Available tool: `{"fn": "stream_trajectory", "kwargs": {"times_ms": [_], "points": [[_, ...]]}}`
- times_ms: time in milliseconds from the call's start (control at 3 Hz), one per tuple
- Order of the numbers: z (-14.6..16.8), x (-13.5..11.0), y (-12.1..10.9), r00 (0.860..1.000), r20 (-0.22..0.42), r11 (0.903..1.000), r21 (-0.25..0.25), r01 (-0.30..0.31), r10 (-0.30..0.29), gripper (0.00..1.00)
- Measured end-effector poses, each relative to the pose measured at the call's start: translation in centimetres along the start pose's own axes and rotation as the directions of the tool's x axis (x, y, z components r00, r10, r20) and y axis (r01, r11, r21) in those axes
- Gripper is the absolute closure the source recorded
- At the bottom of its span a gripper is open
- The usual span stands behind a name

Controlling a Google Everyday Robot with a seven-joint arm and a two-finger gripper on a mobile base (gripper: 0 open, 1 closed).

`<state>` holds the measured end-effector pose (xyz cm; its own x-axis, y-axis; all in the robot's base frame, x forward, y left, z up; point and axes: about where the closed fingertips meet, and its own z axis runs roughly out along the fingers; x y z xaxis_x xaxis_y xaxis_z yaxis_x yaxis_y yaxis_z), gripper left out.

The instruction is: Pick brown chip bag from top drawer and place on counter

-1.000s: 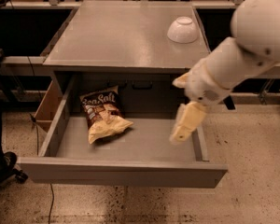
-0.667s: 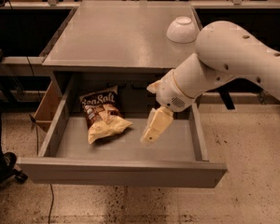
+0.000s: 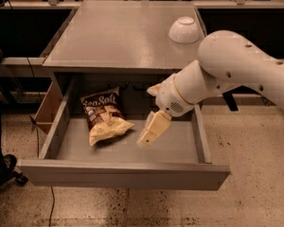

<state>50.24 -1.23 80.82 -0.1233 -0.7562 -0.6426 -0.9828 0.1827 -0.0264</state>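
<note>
Early on. Hovering with gripper [image 3: 149, 135] inside open drawer [image 3: 123, 174], just right of untouched chip bag [image 3: 104, 117] at its left; gripper is open. To do: grasping, lifting, placing on counter [image 3: 118, 32].

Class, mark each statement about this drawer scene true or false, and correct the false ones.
1. The chip bag lies inside the open drawer. True.
2. The tool is lifting the bag. False: it hangs over the drawer floor, just right of the bag as seen, and the bag lies flat.
3. A white bowl sits upside down on the counter. True.
4. The bowl stands at the counter's near left corner. False: it is towards the far right corner, as seen.
</note>
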Motion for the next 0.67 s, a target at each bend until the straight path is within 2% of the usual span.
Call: {"fn": "stream_trajectory", "kwargs": {"times_ms": [333,667], "points": [[4.0,-1.2,-1.6,0.996,0.083,0.9998,0.004,-0.020,0.020,0.00],[6.7,-1.9,-3.0,0.991,0.131,0.9996,0.006,-0.029,0.028,0.00]]}}
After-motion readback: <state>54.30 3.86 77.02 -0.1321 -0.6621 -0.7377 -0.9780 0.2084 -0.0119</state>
